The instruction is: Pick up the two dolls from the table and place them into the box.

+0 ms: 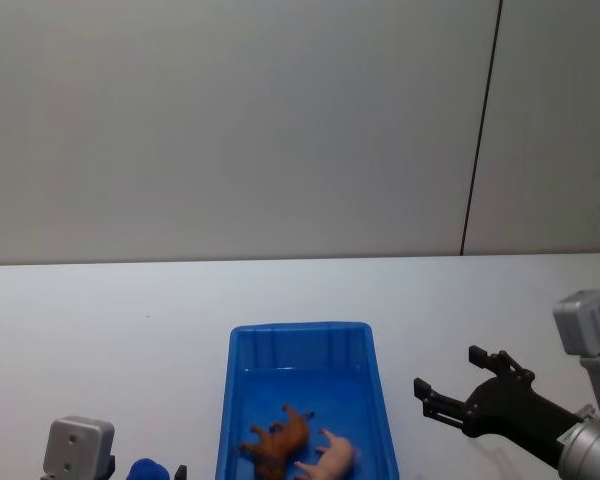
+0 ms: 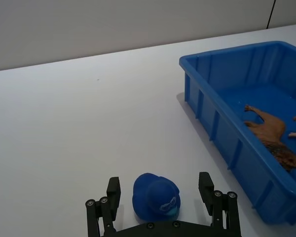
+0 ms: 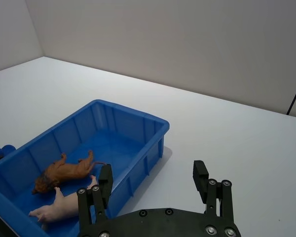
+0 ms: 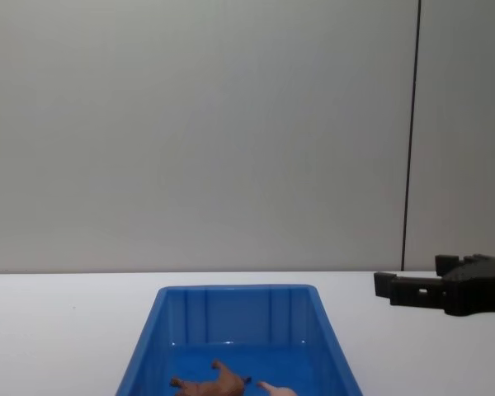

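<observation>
Since a doll is still outside the blue bin (image 1: 298, 345), the placing step is not done yet. The reddish-brown four-legged figure (image 1: 277, 440) lies on its side on the bin floor toward the near end, and the pale pink pig figure (image 1: 330, 460) lies just beside it on the robot's right, close or touching, cannot tell which. The right claw (image 1: 448, 383) hangs over the bare white desk (image 1: 110, 330) just right of the bin, fingers spread wide, holding nothing. The left claw (image 2: 159, 187) sits low by the bin's near left, also wide open and empty, with a small blue doll on the desk between its fingers, not gripped. Judgement: the blue doll is still left to pick; the next move is likely closing the left claw on it and lifting it, keeping off the bin rim.
</observation>
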Available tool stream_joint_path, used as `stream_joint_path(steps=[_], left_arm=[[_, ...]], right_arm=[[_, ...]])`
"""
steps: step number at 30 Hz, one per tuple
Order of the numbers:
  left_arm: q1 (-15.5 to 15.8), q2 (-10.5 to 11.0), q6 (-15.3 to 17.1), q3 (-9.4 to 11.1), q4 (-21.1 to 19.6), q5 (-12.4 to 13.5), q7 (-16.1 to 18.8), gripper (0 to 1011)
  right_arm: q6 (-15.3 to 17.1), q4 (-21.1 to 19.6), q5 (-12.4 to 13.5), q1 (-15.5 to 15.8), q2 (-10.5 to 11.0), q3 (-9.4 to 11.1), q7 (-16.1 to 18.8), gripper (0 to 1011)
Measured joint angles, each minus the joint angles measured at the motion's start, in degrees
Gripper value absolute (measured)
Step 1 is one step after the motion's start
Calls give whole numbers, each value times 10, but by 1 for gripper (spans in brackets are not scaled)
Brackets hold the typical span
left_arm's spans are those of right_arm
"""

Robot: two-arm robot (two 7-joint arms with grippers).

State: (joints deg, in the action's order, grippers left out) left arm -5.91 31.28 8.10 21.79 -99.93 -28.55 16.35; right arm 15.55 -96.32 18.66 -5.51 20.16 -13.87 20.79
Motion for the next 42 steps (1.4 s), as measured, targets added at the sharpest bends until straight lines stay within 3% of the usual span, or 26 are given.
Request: stream_joint_path(steps=[5,10,13,17,24,36,42], left_arm=[[4,-4,5,-1,14,2,-14,1001],[9,-10,6,-3,29,10,-27,919],[11,-12,5,-3,35,13,-31,860],[13,-14,3,-5,41,19,-37,685],[17,-15,0,-9,40,32,-43,552],[43,-22,-8,-17,18,81,-69,462],[75,-44,-18,-16,20,116,-107,422]], right_arm=[[0,0,0,0,0,0,0,1001],[0,0,0,0,0,0,0,1001],[0,0,0,0,0,0,0,1001],[0,0,0,0,0,0,0,1001],[0,0,0,0,0,0,0,1001],[0,0,0,0,0,0,0,1001],[0,0,0,0,0,0,0,1001]])
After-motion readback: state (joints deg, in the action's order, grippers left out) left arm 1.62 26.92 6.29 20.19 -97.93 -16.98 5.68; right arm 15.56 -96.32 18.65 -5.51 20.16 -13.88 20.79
